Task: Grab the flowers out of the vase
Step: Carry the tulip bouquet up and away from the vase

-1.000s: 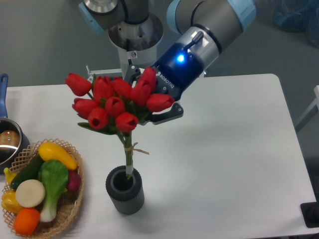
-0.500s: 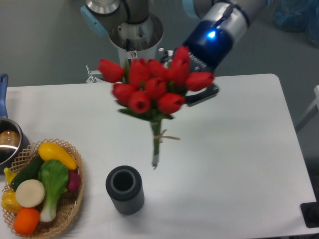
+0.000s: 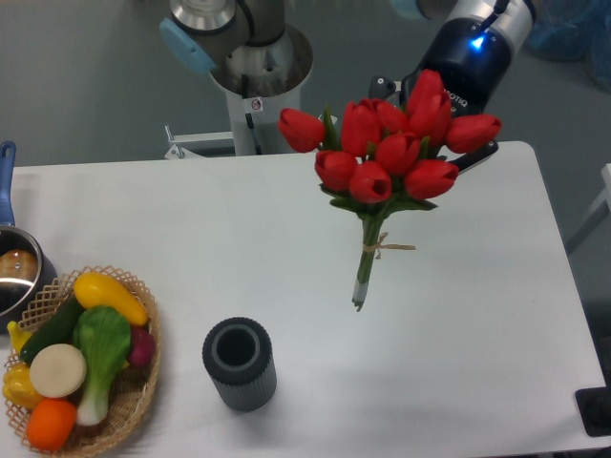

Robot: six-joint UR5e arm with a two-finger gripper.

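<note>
One fixed camera is all we have, so we take it from top to bottom. Up at the far right of the table (image 3: pixel 143 219) our gripper (image 3: pixel 456 143) sits behind the flowers (image 3: pixel 391 153) — one dark finger shows to the right of the red heads, and since the bunch hangs in the air with nothing else under it, we judge the jaws clamped on it just under the heads, though the blooms hide the contact itself. The flowers are clear of the vase (image 3: pixel 239 364), well apart from it, up and to its right; the stem end floats above the bare tabletop. The long axis of the bunch runs near upright with a slight lean — heads up and tipped to the right, cut stem end down and a little left, the tan string (image 3: pixel 387 248) tied partway down. The vase stands upright and empty near the front edge, with the wicker basket (image 3: pixel 134 401) of toy vegetables (image 3: pixel 91 358) to its left. We judge the lift-out done; what remains is to carry or hold, keeping the grip firm so the stems do not slip.
</note>
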